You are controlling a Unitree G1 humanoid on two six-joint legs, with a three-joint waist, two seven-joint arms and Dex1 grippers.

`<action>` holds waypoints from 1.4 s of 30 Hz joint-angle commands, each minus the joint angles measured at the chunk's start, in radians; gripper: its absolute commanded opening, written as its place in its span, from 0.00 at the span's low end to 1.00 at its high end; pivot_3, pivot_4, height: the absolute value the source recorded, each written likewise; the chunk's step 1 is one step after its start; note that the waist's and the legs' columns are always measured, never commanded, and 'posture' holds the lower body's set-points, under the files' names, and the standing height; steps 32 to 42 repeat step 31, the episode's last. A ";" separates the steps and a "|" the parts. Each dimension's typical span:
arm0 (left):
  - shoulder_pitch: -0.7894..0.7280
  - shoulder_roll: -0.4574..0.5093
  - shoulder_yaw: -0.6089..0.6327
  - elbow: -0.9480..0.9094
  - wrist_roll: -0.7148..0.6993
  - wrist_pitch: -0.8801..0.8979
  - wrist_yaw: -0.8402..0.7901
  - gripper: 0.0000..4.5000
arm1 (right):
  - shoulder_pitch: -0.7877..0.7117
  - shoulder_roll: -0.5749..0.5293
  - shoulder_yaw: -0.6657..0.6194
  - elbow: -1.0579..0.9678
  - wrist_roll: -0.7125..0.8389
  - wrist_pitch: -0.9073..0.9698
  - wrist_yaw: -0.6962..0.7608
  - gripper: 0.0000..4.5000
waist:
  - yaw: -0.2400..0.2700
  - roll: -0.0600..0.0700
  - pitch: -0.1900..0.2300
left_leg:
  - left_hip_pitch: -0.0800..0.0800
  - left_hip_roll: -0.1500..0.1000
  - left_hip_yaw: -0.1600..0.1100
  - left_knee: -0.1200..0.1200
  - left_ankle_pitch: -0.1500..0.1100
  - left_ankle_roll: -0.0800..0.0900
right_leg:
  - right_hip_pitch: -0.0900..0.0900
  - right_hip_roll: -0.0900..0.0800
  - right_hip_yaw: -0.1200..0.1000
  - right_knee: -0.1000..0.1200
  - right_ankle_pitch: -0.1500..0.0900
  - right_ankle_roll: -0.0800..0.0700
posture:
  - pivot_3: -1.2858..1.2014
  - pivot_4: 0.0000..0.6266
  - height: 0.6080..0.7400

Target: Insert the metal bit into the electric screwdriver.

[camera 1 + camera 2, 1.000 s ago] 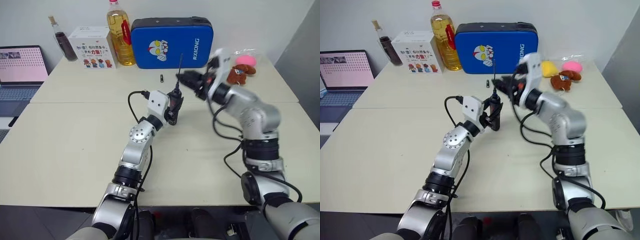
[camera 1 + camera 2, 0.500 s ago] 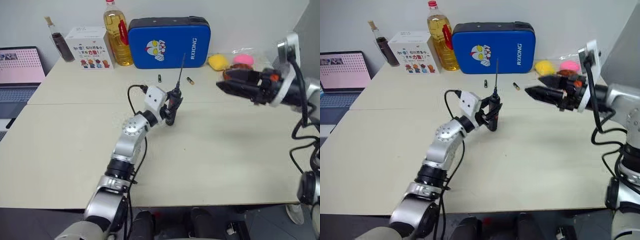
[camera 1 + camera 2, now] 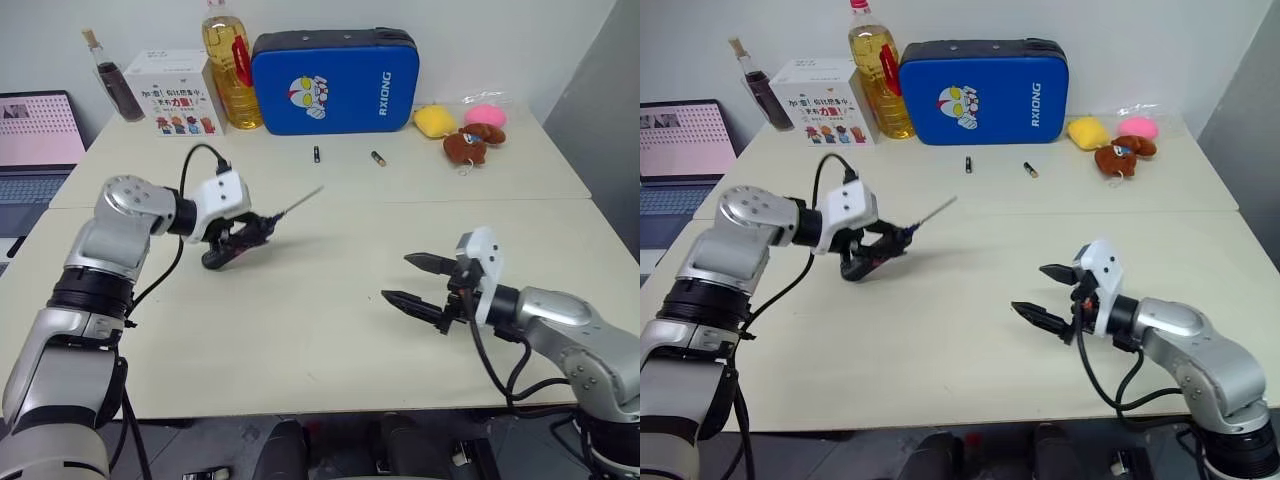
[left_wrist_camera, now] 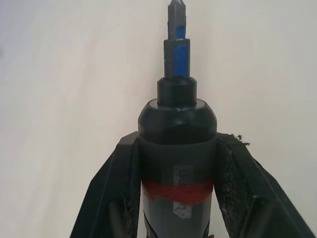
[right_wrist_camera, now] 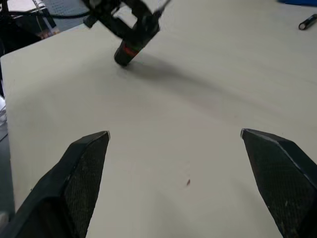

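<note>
My left gripper [image 3: 248,233] is shut on the electric screwdriver [image 3: 226,251], a dark pen-shaped tool with a red band, held slanted low over the table's left half. The thin metal bit [image 3: 298,203] sticks out of its narrow tip, pointing up and to the right. In the left wrist view the screwdriver [image 4: 177,148] sits clamped between both pads, with the bit [image 4: 177,39] rising from its nose. My right gripper [image 3: 397,277] hovers open and empty well above the table at the near right, well apart from the tool. The right wrist view shows the screwdriver [image 5: 131,49] far ahead.
Along the table's back stand a blue case [image 3: 320,80], an oil bottle [image 3: 222,60], a white box [image 3: 175,90] and a dark bottle [image 3: 105,85]. Two short dark cylinders [image 3: 316,154] [image 3: 378,158] lie before the case. Plush toys [image 3: 465,130] sit back right, a laptop [image 3: 35,130] far left.
My left arm swung left and tipped the screwdriver from upright to slanted. My right gripper let go near the bit, opened wide, and dropped down and back toward the table's near right.
</note>
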 commanded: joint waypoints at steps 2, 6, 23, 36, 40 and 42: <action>-0.029 -0.097 -0.030 0.149 0.069 -0.113 0.047 0.37 | -0.006 0.034 0.051 -0.004 -0.062 -0.078 -0.035 0.99 | -0.001 0.000 0.000 | 0.000 0.000 0.000 0.000 0.000 0.000 | 0.000 0.000 0.000 0.000 0.000 0.000 | 0.52 0.24 1.00; -0.057 -0.165 -0.020 0.249 0.090 -0.177 0.085 0.37 | 0.000 0.041 0.058 0.008 -0.079 -0.101 -0.036 0.99 | -0.004 -0.001 0.001 | 0.000 0.000 0.001 0.000 0.000 0.000 | -0.001 0.000 0.000 0.000 0.000 0.000 | 0.52 0.24 1.00; 0.245 0.121 0.300 -0.241 -0.202 0.259 -0.067 0.99 | -0.103 -0.122 0.012 0.235 -0.096 -0.179 0.189 1.00 | -0.018 -0.001 0.003 | 0.000 0.002 0.001 -0.001 0.000 0.000 | -0.001 0.000 0.002 0.002 0.000 -0.001 | 0.52 0.24 1.00; 0.540 0.279 0.513 -0.423 -0.272 0.388 -0.001 0.99 | -0.191 -0.201 0.007 0.410 -0.107 -0.231 0.345 1.00 | -0.001 -0.001 0.003 | 0.001 0.002 -0.001 0.000 0.000 0.000 | 0.000 -0.001 0.001 0.002 0.000 -0.001 | 0.52 0.24 1.00; 0.540 0.279 0.513 -0.423 -0.272 0.388 -0.001 0.99 | -0.191 -0.201 0.007 0.410 -0.107 -0.231 0.345 1.00 | -0.001 -0.001 0.003 | 0.001 0.002 -0.001 0.000 0.000 0.000 | 0.000 -0.001 0.001 0.002 0.000 -0.001 | 0.52 0.24 1.00; 0.540 0.279 0.513 -0.423 -0.272 0.388 -0.001 0.99 | -0.191 -0.201 0.007 0.410 -0.107 -0.231 0.345 1.00 | -0.001 -0.001 0.003 | 0.001 0.002 -0.001 0.000 0.000 0.000 | 0.000 -0.001 0.001 0.002 0.000 -0.001 | 0.52 0.24 1.00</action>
